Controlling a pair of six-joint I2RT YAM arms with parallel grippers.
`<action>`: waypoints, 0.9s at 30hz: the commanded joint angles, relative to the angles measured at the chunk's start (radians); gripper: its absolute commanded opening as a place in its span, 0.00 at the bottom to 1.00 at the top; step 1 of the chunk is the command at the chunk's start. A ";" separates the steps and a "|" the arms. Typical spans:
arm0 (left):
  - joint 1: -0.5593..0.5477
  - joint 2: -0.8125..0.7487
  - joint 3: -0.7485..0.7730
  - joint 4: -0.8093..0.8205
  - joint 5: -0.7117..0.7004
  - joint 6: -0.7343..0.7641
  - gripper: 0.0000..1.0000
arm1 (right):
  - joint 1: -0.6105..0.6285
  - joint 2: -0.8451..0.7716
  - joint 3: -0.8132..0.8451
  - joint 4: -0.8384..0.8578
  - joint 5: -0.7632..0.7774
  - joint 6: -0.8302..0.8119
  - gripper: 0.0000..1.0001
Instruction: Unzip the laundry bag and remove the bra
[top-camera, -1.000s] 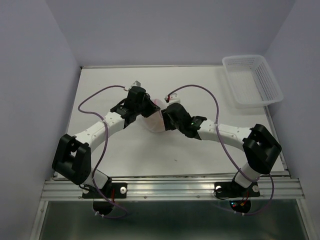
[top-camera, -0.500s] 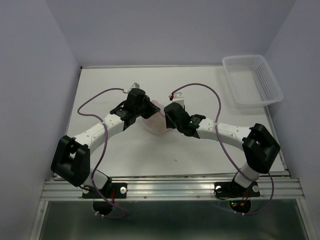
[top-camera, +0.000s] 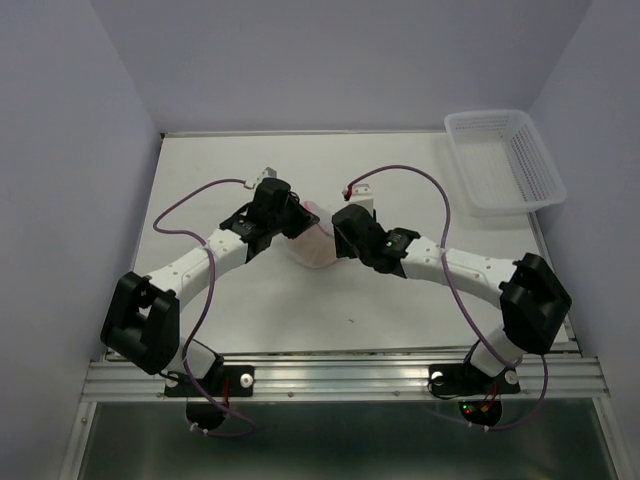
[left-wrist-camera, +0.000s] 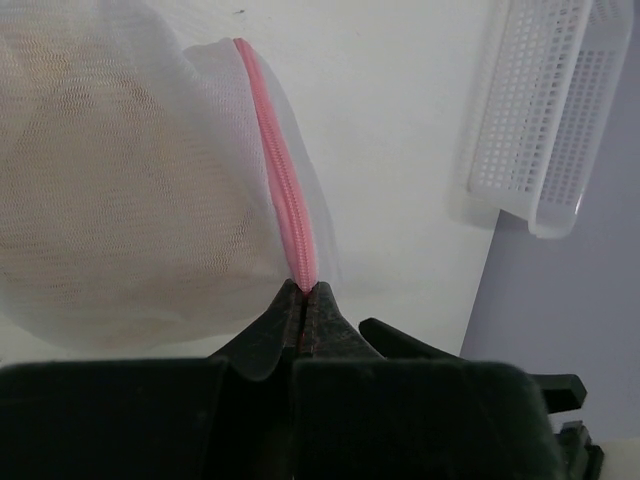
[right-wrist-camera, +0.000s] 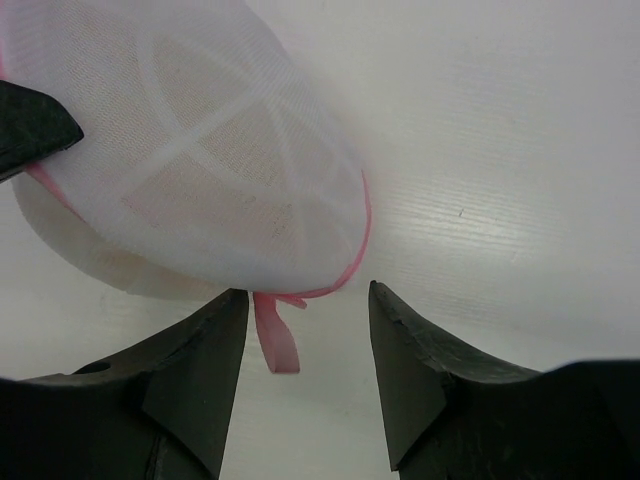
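Change: over the last second the right gripper (right-wrist-camera: 307, 295) has crept slightly right, back from the laundry bag (top-camera: 315, 245), while its elbow swung right. The left gripper (left-wrist-camera: 303, 300) has barely moved.
Meaning: we judge the right arm is lining up on the pink tab (right-wrist-camera: 278, 345). The unzipping has not begun.
Left gripper: pinched closed on the bag's edge, at the near end of the pink zipper (left-wrist-camera: 285, 190).
Right gripper: fingers spread apart and holding nothing. The pink tab lies between them, untouched.
Laundry bag: at the middle of the table (top-camera: 400, 170), between the two grippers. The stretch of zipper we see is closed.
Bra: the bra (left-wrist-camera: 110, 170) is inside the bag, a beige shape showing through the mesh.
Basket: the white basket (top-camera: 503, 160) sits at the far right corner, well apart from the bag.
Count: two grippers, one laundry bag, one bra, one zipper, one pink tab, one basket.
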 joint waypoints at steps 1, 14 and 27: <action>-0.006 -0.018 0.001 0.003 -0.031 -0.002 0.00 | 0.010 -0.106 -0.018 -0.009 0.045 0.007 0.57; -0.008 -0.036 -0.011 -0.005 -0.038 -0.028 0.00 | 0.010 -0.145 -0.100 0.002 -0.057 -0.016 0.44; -0.011 -0.073 -0.039 -0.005 -0.038 -0.033 0.00 | 0.010 0.007 0.012 0.102 -0.121 -0.072 0.38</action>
